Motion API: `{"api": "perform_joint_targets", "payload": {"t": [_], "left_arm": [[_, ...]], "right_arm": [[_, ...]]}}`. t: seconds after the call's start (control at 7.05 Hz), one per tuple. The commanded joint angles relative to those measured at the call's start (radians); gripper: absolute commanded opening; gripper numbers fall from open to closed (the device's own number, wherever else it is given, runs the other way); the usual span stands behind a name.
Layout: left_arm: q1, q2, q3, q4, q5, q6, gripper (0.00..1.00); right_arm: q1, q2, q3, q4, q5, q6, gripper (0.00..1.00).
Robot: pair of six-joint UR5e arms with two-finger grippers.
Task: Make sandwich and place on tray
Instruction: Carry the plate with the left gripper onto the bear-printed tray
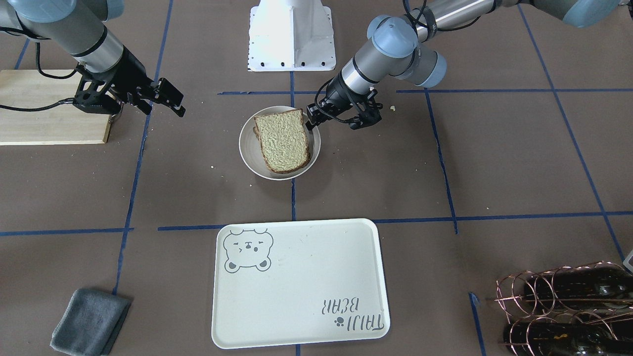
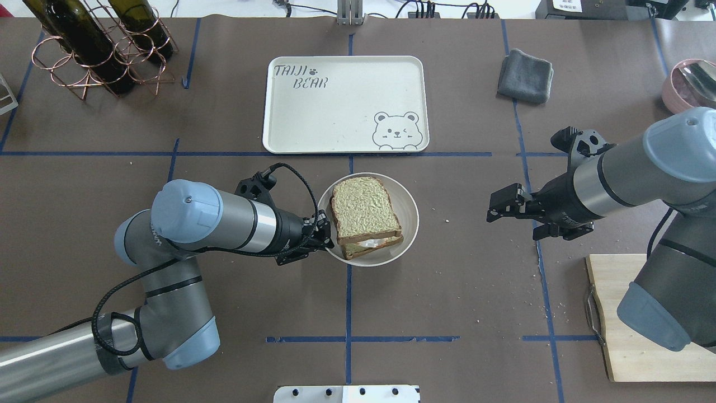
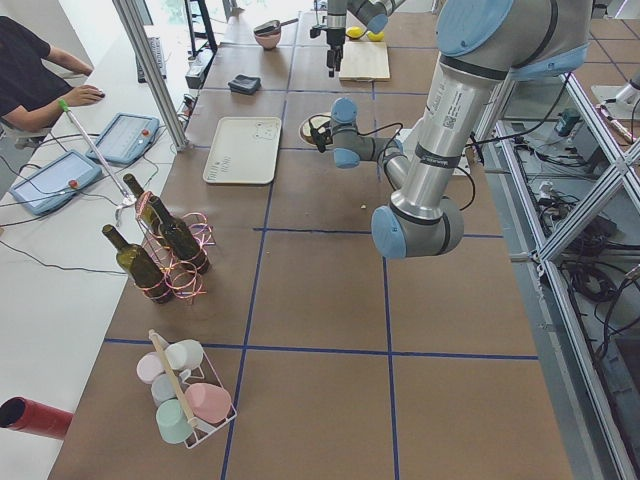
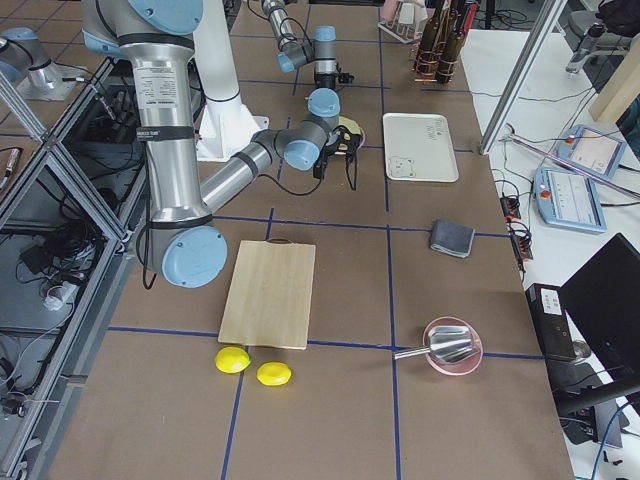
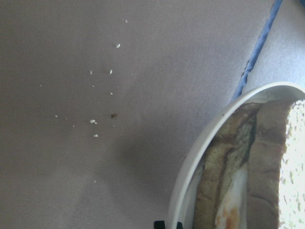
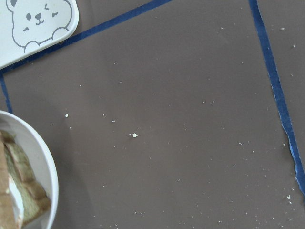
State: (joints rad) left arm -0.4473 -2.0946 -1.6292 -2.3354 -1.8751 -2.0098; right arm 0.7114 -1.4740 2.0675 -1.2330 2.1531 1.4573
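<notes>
One two-slice sandwich [image 2: 363, 210] sits on one plate [image 2: 410, 225], its rim pinched by the left tool [image 2: 325, 234]; the right tool [image 2: 495, 206] gapes empty.

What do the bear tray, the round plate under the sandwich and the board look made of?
Large cream rounded-rectangle tray: probably moulded plastic or melamine; matte, dull sheen, printed grey bear and lettering.
Small round cream plate: matte plastic or ceramic, cannot tell which; smooth wall, thin rim.
Pale rectangular board: wood; light grain lines, unglossed surface.
</notes>
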Motion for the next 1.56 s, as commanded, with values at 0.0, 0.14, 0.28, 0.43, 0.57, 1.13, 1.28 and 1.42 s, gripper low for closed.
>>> {"api": "perform_joint_targets", "payload": {"t": [0.0,0.14,0.28,0.43,0.57,1.13,1.28,1.42], "left_arm": [[-0.002,-0.111,0.119,-0.001,0.204,-0.18,0.0],[-0.02,-0.128,0.149,0.004,0.278,-0.194,0.0],[-0.051,-0.154,0.217,0.004,0.284,-0.261,0.0],[-0.095,-0.215,0.314,0.004,0.283,-0.274,0.0],[-0.144,-0.27,0.407,0.007,0.272,-0.326,0.0],[-0.172,-0.334,0.546,-0.04,0.214,-0.32,0.04],[-0.171,-0.334,0.546,-0.042,0.2,-0.317,0.13],[-0.169,-0.334,0.545,-0.042,0.182,-0.316,0.19]], "right_arm": [[0.002,-0.018,0.014,0.0,-0.001,0.0,1.0],[0.002,-0.023,0.014,0.0,-0.001,0.0,1.0],[0.002,-0.026,0.017,0.0,-0.001,0.0,1.0],[0.003,-0.026,0.017,0.0,-0.001,0.0,1.0],[0.002,-0.031,0.017,0.001,-0.001,0.0,1.0],[-0.001,-0.026,0.019,0.001,-0.001,0.008,1.0],[-0.001,-0.023,0.019,0.001,-0.001,0.008,1.0],[-0.001,-0.022,0.019,0.001,-0.002,0.009,1.0]]}}
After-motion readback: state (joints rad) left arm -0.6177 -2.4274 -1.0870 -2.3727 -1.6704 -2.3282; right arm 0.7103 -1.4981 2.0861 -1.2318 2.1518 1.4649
